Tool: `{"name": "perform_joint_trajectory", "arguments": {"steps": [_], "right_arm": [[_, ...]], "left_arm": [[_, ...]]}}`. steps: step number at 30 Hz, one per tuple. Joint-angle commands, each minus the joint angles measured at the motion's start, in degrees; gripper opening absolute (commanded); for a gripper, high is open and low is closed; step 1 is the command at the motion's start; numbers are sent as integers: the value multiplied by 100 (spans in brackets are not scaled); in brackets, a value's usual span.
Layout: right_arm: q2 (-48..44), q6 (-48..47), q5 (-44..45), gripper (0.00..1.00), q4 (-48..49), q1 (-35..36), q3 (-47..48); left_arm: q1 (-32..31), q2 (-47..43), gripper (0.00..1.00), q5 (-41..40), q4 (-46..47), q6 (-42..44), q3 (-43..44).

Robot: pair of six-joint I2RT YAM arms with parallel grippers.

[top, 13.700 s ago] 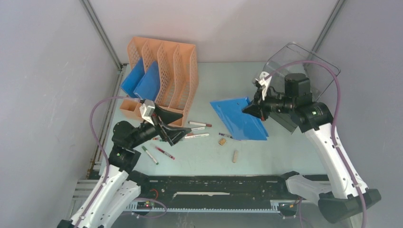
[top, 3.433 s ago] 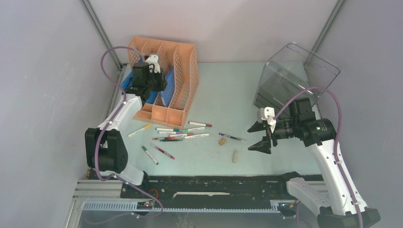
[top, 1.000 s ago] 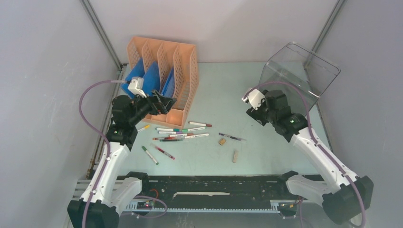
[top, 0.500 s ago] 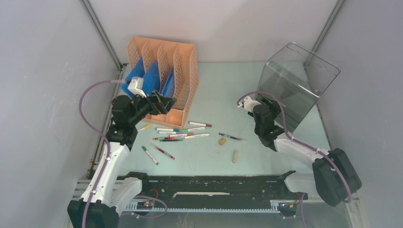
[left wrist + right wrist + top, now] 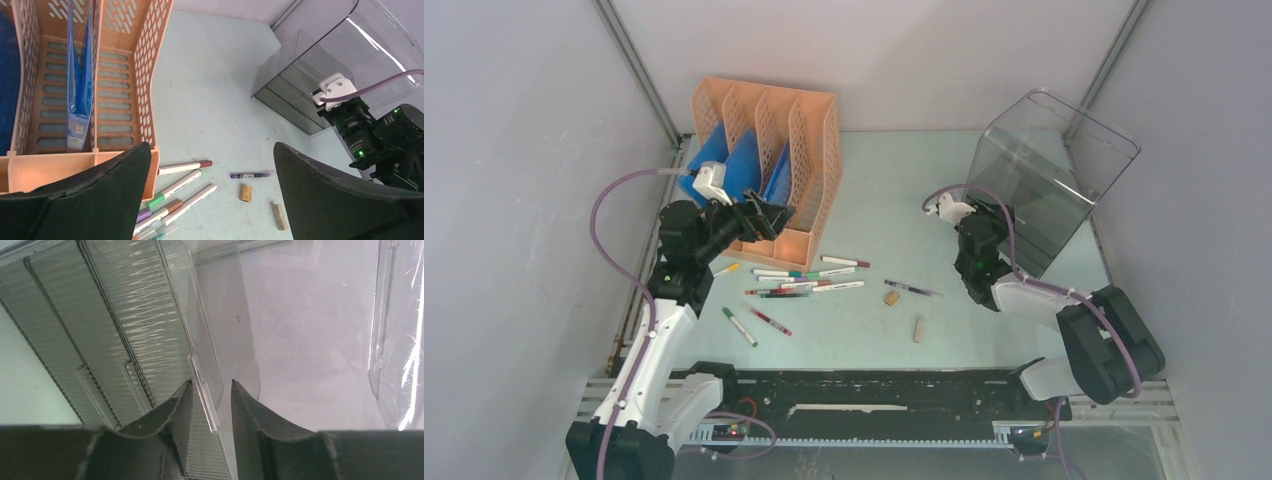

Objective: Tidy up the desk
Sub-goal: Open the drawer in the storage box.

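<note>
Straddling drawer handle (image 5: 197,371): right end effector (image 5: 211,384)

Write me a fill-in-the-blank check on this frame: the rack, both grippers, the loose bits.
1. The blue folders stand in the ___ file rack.
2. The left gripper hangs with its jaws wide ___.
3. The right gripper straddles a handle on the ___ plastic drawer box.
4. ___ cork-like pieces lie on the desk right of the markers.

Missing words: orange; open; clear; two.
</note>
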Motion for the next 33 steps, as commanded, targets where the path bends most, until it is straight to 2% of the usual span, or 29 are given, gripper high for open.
{"name": "perform_joint_trajectory", "arguments": {"steps": [1, 8, 13, 16, 22, 28, 31, 32, 33], "right_arm": [[49, 8, 293, 40, 329, -183, -14], [101, 231, 384, 20, -5, -242, -15], [-75, 374, 380, 5, -332, -9, -19], [-312, 400, 355, 1, -486, 223, -19], [-985, 510, 200, 0, -1121, 754, 85], [-1691, 1043, -98, 0, -2407, 1166, 500], [-1904, 1272, -203, 0, -2961, 1202, 649], [-1922, 1313, -212, 2, -3041, 1165, 650], [-1939, 1383, -223, 12, -3178, 1085, 656]], "left_arm": [[20, -27, 100, 141, 156, -85, 151], [25, -12, 100, 135, 156, -91, 151], [16, -5, 100, 130, 156, -101, 149], [22, -8, 100, 110, 156, -111, 151], [22, 18, 100, 177, 156, -162, 144], [7, 329, 100, 919, 1135, -796, -34], [-132, 636, 100, 1172, 1284, -1020, -15], [-188, 720, 100, 1210, 1258, -1029, 6], [-238, 766, 100, 1216, 1239, -1025, 25]]}}
